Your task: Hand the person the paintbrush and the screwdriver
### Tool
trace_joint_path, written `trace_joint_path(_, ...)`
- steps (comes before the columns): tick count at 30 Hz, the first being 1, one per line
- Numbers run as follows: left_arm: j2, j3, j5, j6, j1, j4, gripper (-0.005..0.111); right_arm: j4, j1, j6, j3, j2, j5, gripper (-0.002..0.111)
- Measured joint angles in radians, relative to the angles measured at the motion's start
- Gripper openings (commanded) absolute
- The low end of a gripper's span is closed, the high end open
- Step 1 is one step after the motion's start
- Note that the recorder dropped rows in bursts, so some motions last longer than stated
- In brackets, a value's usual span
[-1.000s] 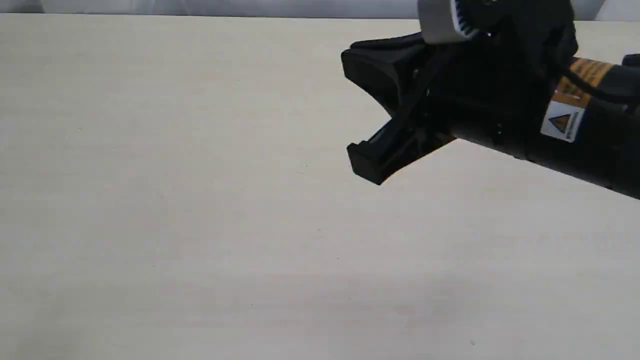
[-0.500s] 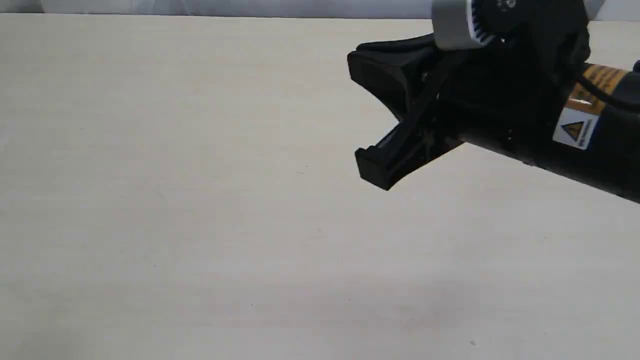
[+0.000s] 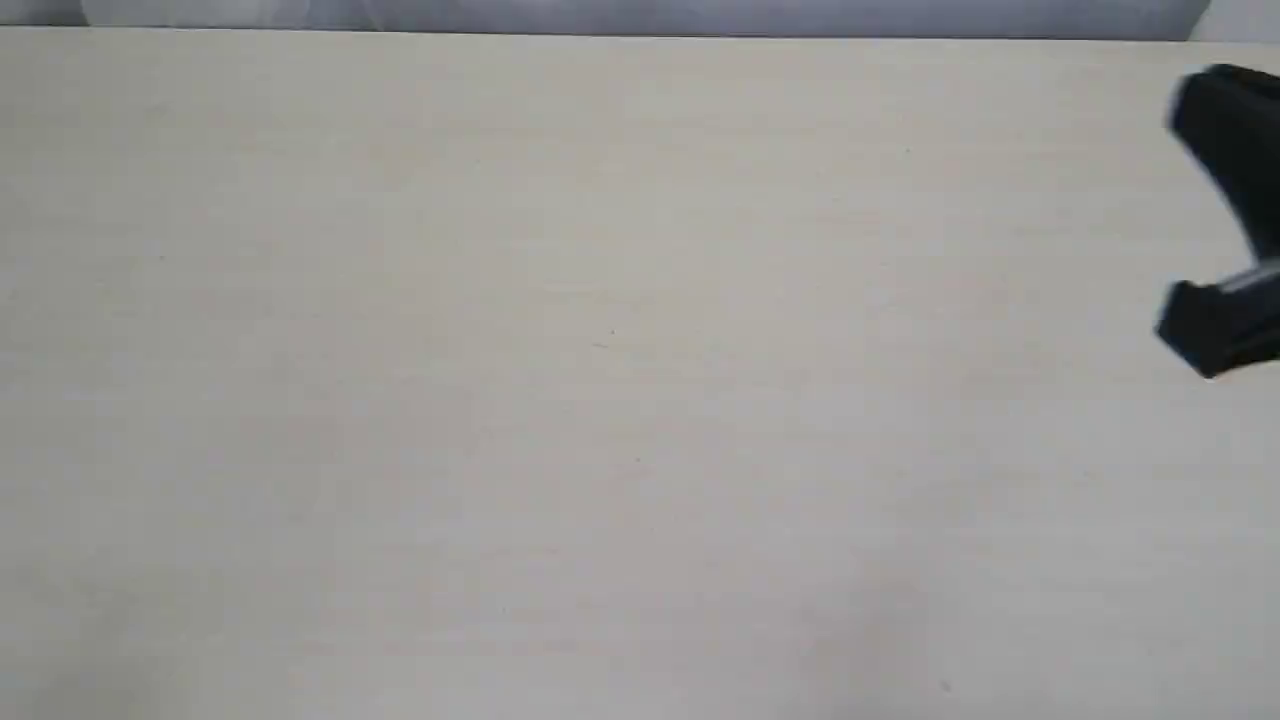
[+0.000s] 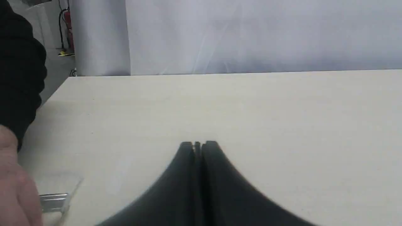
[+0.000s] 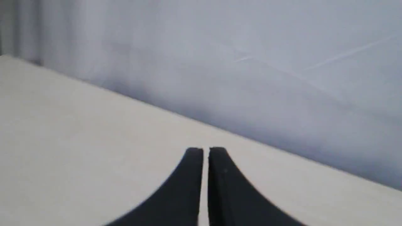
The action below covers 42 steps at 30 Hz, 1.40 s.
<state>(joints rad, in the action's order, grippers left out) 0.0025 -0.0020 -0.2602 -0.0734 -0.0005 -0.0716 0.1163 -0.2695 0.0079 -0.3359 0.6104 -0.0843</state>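
Note:
The person's bare hand (image 4: 14,188) with a dark sleeve (image 4: 19,78) shows at the edge of the left wrist view. It rests against the paintbrush (image 4: 53,201), of which only the silver ferrule and pale bristles show; the handle is hidden behind the hand. My left gripper (image 4: 198,145) is shut and empty, hovering over the table well apart from the brush. In its own wrist view my right gripper (image 5: 205,150) is shut with only a thin slit and holds nothing. The exterior view catches only a blurred black end of the right arm (image 3: 1225,325). The screwdriver is out of view.
The pale table (image 3: 600,400) fills the exterior view, with its far edge against a white curtain (image 4: 251,34). Its side edge runs near the person's sleeve. A fire extinguisher (image 4: 67,31) stands on the floor beyond that corner.
The right arm has pulled back to the right, from near the middle of the exterior view to its right edge. Nothing else on the table has changed.

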Motion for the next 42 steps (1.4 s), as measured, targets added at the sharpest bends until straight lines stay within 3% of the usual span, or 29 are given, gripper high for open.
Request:
trace_joint_path(5,0.000,0.000,0.000,0.000,0.000,0.000,0.000,-0.002,0.190,0.000,0.148,-0.206,-0.065,0.005)
trace_joint_path(11,0.000,0.000,0.000,0.000,0.000,0.000,0.000,-0.002,0.287,0.011,0.280,-0.389,-0.046,0.005)
trace_joint_path(18,0.000,0.000,0.000,0.000,0.000,0.000,0.000,-0.002,0.299,0.032,0.331,-0.480,-0.032,0.005)
trace_joint_path(42,0.000,0.000,0.000,0.000,0.000,0.000,0.000,-0.009,0.299,0.035,0.331,-0.485,0.019,0.005)
